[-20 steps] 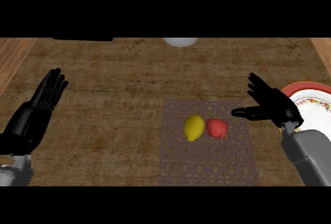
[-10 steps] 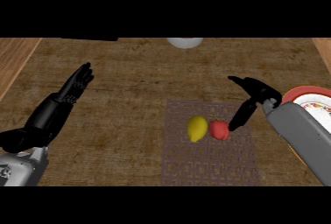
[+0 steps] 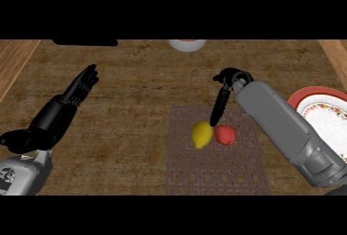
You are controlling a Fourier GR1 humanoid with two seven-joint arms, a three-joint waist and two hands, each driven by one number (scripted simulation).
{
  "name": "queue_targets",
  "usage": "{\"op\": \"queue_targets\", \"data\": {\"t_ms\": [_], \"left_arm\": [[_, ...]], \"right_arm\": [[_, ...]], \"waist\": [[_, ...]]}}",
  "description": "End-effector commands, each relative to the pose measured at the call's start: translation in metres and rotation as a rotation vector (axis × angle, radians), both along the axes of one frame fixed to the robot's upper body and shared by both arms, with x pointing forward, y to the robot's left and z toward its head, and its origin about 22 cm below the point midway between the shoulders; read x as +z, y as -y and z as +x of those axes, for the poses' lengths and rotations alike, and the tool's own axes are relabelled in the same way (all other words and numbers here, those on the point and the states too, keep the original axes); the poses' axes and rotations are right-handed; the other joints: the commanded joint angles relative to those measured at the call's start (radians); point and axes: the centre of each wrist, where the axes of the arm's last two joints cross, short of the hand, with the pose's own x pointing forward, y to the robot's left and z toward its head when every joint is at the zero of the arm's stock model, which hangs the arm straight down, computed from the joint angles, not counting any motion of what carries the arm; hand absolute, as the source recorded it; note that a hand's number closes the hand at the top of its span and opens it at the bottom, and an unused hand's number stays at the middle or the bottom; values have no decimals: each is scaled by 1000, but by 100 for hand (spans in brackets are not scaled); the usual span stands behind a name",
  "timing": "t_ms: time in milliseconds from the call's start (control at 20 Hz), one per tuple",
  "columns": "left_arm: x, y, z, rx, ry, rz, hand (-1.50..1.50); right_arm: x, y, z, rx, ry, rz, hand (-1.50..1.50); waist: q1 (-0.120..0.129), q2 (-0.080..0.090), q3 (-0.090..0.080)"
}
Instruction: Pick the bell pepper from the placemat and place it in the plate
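Head view, all places given relative to the placemat:

Placemat [image 3: 215,172]: you see a brown woven rectangle on the brown counter [image 3: 136,92], a little right of the view's centre.

Bell pepper [image 3: 225,134]: red, sitting on the placemat's upper half, right of the mat's middle line. Not lifted.

Yellow item [image 3: 202,134]: oval, looks like a lemon, also on the placemat, just left of the bell pepper and touching or nearly touching it; you can't separate them from this angle.

Plate [image 3: 301,97]: red rim, white patterned centre, well off the placemat's right edge, partly cut by the frame and partly hidden by the right forearm.

Right hand [image 3: 221,103]: above the placemat's upper edge, wrist bent, fingers bunched and pointing left, only the thumb pointing down at the mat. Thumb tip ends right at the gap between the yellow item and the bell pepper, at the pepper's upper-left. You can't tell whether it actually touches the pepper. Nothing curled round anything.

Right forearm [image 3: 291,133]: grey, crosses the placemat's right side diagonally from the lower right.

Left hand [image 3: 78,89]: far left of the placemat, over bare counter, fingers straight and together, pointing up and slightly right. Holds nothing.

White bowl [image 3: 187,44]: beyond the placemat's top edge, at the counter's far side, only partly in frame.
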Motion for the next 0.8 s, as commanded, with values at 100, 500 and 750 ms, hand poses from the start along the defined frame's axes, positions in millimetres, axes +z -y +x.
{"op": "queue_targets", "data": {"t_ms": [100,500,750], "left_arm": [[-1,0,-6,14,30,3,0],[-1,10,-5,12,3,5,0],[-1,9,-5,23,19,2,0]], "right_arm": [[27,-5,25,0,-236,-29,-150],[29,29,40,-47,-282,-133,-150],[36,27,47,-69,-290,-144,-150]], "waist": [[-4,-2,0],[-12,0,1],[-6,1,1]]}}
